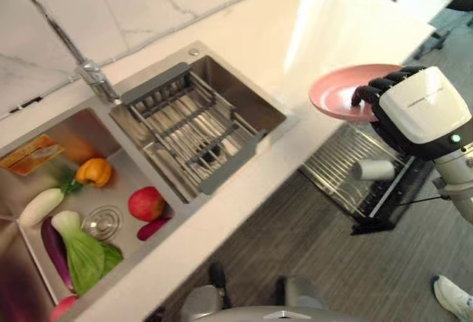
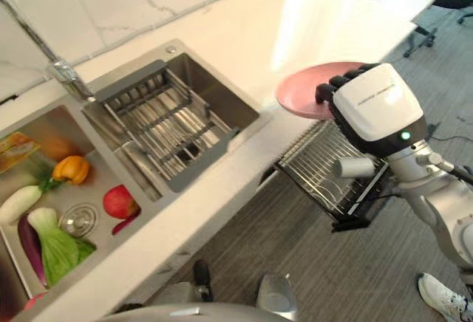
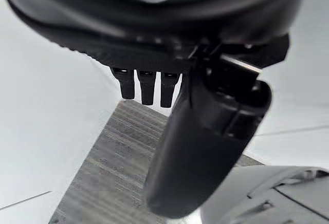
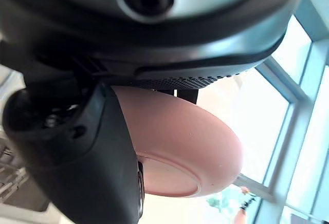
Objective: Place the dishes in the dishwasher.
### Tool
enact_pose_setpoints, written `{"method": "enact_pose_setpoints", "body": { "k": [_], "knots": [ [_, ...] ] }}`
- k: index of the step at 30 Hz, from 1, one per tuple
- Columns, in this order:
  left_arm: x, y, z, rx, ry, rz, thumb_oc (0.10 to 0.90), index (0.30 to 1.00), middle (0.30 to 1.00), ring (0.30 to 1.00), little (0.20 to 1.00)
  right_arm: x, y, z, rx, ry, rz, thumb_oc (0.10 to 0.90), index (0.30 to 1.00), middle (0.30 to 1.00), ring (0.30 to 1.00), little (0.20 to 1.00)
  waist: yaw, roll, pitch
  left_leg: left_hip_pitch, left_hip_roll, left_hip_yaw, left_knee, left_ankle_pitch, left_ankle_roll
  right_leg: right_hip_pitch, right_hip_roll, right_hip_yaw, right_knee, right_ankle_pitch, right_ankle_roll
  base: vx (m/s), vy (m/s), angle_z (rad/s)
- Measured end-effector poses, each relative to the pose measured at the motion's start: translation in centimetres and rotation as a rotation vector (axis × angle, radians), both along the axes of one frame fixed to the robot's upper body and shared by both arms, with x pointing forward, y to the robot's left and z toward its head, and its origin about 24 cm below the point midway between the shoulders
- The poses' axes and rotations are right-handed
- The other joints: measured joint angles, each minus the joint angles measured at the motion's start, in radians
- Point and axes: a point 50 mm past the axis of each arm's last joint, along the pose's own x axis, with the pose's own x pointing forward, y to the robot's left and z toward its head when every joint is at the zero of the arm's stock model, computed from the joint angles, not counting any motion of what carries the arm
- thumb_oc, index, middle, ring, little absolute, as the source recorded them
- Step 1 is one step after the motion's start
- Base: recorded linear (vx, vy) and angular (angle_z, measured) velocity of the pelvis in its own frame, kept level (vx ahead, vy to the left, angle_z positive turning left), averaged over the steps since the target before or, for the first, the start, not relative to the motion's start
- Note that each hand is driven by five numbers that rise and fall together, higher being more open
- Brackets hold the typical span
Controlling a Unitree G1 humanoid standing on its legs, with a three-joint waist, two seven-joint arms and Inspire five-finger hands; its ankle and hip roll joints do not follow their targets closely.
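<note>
The right hand (image 1: 414, 108) is clamped on the rim of the pink plate (image 1: 341, 91), up in the air above the pulled-out rack (image 1: 347, 167), at about 2 o'clock from the sink (image 1: 222, 93). The plate lies almost flat, face up. It's round, so no long side. To do this well, tip it on edge and go down slowly between the wires, missing the cup (image 1: 375, 169). The left hand (image 3: 205, 131) hangs with fingers straight, holding nothing.

Two head eyes looking down, sharing sink (image 1: 196, 126) and dishwasher rack (image 2: 325, 170), wrist cameras very close
</note>
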Motion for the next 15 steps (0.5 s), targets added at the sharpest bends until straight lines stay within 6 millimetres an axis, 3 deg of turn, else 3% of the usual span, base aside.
{"method": "enact_pose_setpoints", "body": {
  "k": [1, 2, 4, 6, 7, 8, 11, 12, 15],
  "knots": [
    [0.2, 0.6, 0.2, 0.011, -0.005, 0.018, 0.800, 0.900, 0.900, 0.900, 0.900, 0.1, 0.1, 0.0, 0.013, -0.008, 0.001, 0.400, 0.300, 0.300, 0.300, 0.300, 0.011, -0.040, -0.019, -0.003, -0.019, 0.007, -0.018, 0.015, -0.037, 0.060, -0.020, 0.006, -0.176, 0.020, 0.000, -0.01, -0.132, -0.95],
    [0.5, 0.7, 0.2, 0.011, -0.014, 0.047, 0.800, 0.900, 0.900, 0.900, 0.900, 0.1, -0.1, -0.1, 0.018, -0.007, -0.005, 0.400, 0.300, 0.300, 0.300, 0.300, 0.010, -0.050, -0.029, -0.011, -0.025, 0.004, -0.024, 0.033, -0.056, 0.111, -0.011, -0.005, -0.300, 0.042, -0.014, 0.01, -0.125, -0.60],
    [0.7, -0.5, -0.1, -0.024, -0.027, 0.058, 0.800, 0.900, 0.900, 0.900, 0.900, 0.3, -0.8, -0.4, 0.021, 0.016, -0.046, 0.400, 0.300, 0.300, 0.300, 0.300, -0.013, -0.010, -0.046, -0.015, 0.015, -0.058, -0.025, 0.049, -0.074, 0.125, 0.044, 0.003, -0.352, 0.075, -0.040, 0.01, -0.125, -0.33],
    [-0.2, -1.5, -0.5, -0.049, -0.018, 0.108, 0.800, 0.900, 0.900, 0.900, 0.900, 0.5, -2.1, -1.2, 0.020, 0.068, -0.118, 0.400, 0.300, 0.300, 0.300, 0.300, -0.028, 0.031, -0.070, -0.004, 0.058, -0.066, -0.027, 0.059, -0.088, 0.125, 0.091, 0.029, -0.346, 0.080, -0.066, -0.01, -0.249, -0.36],
    [-0.2, -1.5, -0.5, -0.049, -0.018, 0.108, 0.800, 0.900, 0.900, 0.900, 0.900, 0.5, -2.1, -1.2, 0.020, 0.068, -0.118, 0.400, 0.300, 0.300, 0.300, 0.300, -0.028, 0.031, -0.070, -0.004, 0.058, -0.066, -0.027, 0.059, -0.088, 0.125, 0.091, 0.029, -0.346, 0.080, -0.066, 0.00, -0.198, -0.34],
    [-1.0, -2.3, -0.7, -0.072, -0.012, 0.151, 0.800, 0.900, 0.900, 0.900, 0.900, 0.7, -4.0, -2.2, 0.035, 0.105, -0.220, 0.400, 0.300, 0.300, 0.300, 0.300, -0.047, 0.072, -0.088, -0.021, 0.093, -0.110, -0.018, 0.075, -0.106, 0.113, 0.132, 0.040, -0.346, 0.081, -0.071, -0.01, -0.145, -0.13],
    [-0.8, -2.8, -0.8, -0.081, -0.015, 0.141, 0.800, 0.900, 0.900, 0.900, 0.900, 0.5, -5.6, -3.4, 0.039, 0.170, -0.310, 0.400, 0.300, 0.300, 0.300, 0.300, -0.053, 0.086, -0.086, -0.047, 0.111, -0.134, -0.013, 0.092, -0.116, 0.108, 0.154, 0.016, -0.346, 0.081, -0.081, -0.02, -0.125, 0.18],
    [-0.5, -2.5, -0.7, -0.071, -0.022, 0.113, 0.800, 0.900, 0.900, 0.900, 0.900, -0.1, -6.6, -4.3, 0.042, 0.205, -0.357, 0.400, 0.300, 0.300, 0.300, 0.300, -0.059, 0.090, -0.086, -0.062, 0.114, -0.177, -0.004, 0.099, -0.127, 0.112, 0.159, -0.020, -0.347, 0.078, -0.085, -0.02, -0.080, 0.91],
    [-0.2, -3.5, -0.8, -0.112, -0.030, 0.116, 0.800, 0.900, 0.900, 0.900, 0.900, -0.8, -8.1, -5.4, 0.032, 0.279, -0.429, 0.400, 0.300, 0.300, 0.300, 0.300, -0.048, 0.137, -0.045, -0.088, 0.116, -0.228, -0.023, 0.117, -0.148, 0.114, 0.172, -0.082, -0.347, 0.074, -0.103, -0.11, -0.072, 0.66]
  ]
}}
